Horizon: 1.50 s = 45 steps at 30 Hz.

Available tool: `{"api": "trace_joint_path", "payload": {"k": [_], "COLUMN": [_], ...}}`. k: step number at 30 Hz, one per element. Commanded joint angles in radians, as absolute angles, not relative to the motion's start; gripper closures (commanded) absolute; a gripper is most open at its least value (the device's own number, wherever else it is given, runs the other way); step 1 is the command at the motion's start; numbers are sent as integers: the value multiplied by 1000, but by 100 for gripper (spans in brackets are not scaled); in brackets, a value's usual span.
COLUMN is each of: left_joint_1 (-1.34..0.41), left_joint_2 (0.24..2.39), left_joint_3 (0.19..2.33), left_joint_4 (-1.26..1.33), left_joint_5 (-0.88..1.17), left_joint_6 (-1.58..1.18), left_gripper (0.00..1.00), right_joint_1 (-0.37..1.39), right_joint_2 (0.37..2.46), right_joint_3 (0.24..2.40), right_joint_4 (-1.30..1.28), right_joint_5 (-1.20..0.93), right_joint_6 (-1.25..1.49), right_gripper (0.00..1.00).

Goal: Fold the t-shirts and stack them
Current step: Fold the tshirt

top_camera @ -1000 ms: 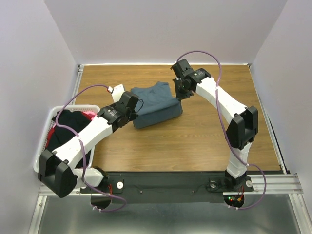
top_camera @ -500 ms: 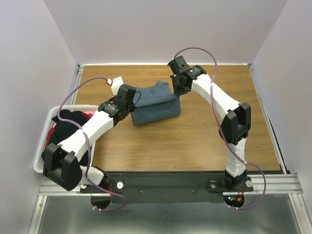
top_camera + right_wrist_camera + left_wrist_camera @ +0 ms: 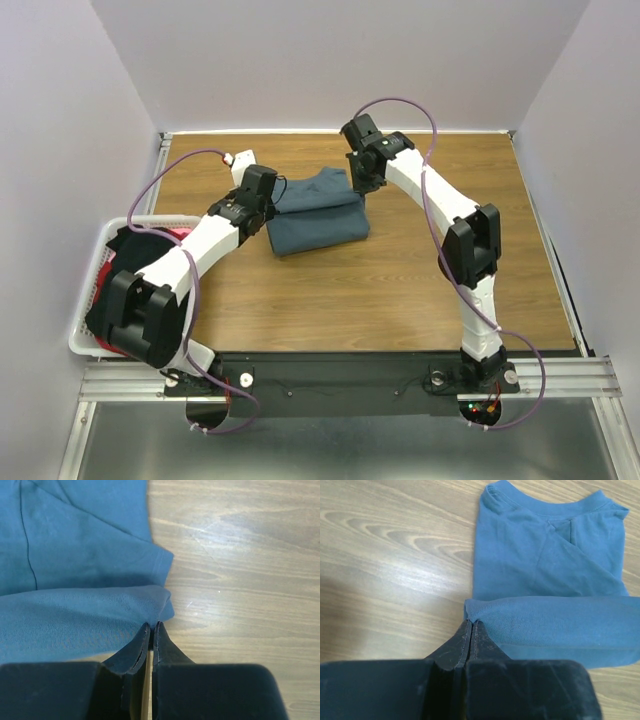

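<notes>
Pinching the slate blue-grey soft cloth t-shirt (image 3: pixel 318 215) at two corners, I am holding a doubled edge of it across the middle of the garment. My left hand (image 3: pixel 471 624) is squeezed narrow on the left corner. My right hand (image 3: pixel 151 626) is squeezed just as narrow on the right corner. Each is gripping only a thin lip of fabric. The shirt is lying toward the far middle of the brown wood-grain surface (image 3: pixel 400 280), between my two arms.

I am judging this to be the crosswise fold: bottom half going over top half. The next move is calling for both hands to travel together toward the ribbed collar (image 3: pixel 555 510), level with each other so the edge is not skewing. They should let go only once the doubled edge is lying flat.

The wrist views are showing what the overhead one is not: the corners caught between my fingers, the collar and a diagonal crease on the left, and a tucked sleeve hem (image 3: pixel 162 565) on the right. The overhead view alone is showing the whole outline of the shirt. It is also showing the white plastic lattice basket (image 3: pixel 95 262) at the left edge, with a black shirt (image 3: pixel 135 250) and a red-pink one (image 3: pixel 180 236) waiting inside, so I am judging the stack to be barely begun.
</notes>
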State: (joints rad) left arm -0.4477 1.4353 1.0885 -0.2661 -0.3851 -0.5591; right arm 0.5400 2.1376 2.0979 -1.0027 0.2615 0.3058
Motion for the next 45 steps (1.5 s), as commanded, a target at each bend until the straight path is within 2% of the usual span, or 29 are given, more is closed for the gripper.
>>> {"api": "trace_joint_path", "payload": {"k": [1,16,36,40,45], "left_joint_1": [-423,-356,-314,-311,-304], "left_joint_2": [1450,1600,1690,1718,1775], "left_joint_3": [1149,1173,1210,1219,1247], "left_joint_4": [-210,-118,-29,-17,-9], "left_joint_5": [-419,-397,-357,-356,-365], "left_joint_6": [-497,-443,-391,-391,-384], "left_gripper": [100,100,100,100,100], "right_joint_1": [512,477,466,457,451], "right_joint_2": [2158,2286,2319,2347,2379], "right_joint_3": [2170,2270,2275,2276,2283], "right_joint_4": [-999,-948,-850,-836,-798], "right_joint_5": [298,281,311,304,298], "right_joint_6": [298,310,348,351,356], "right_gripper": [99,99,99,93,92]}}
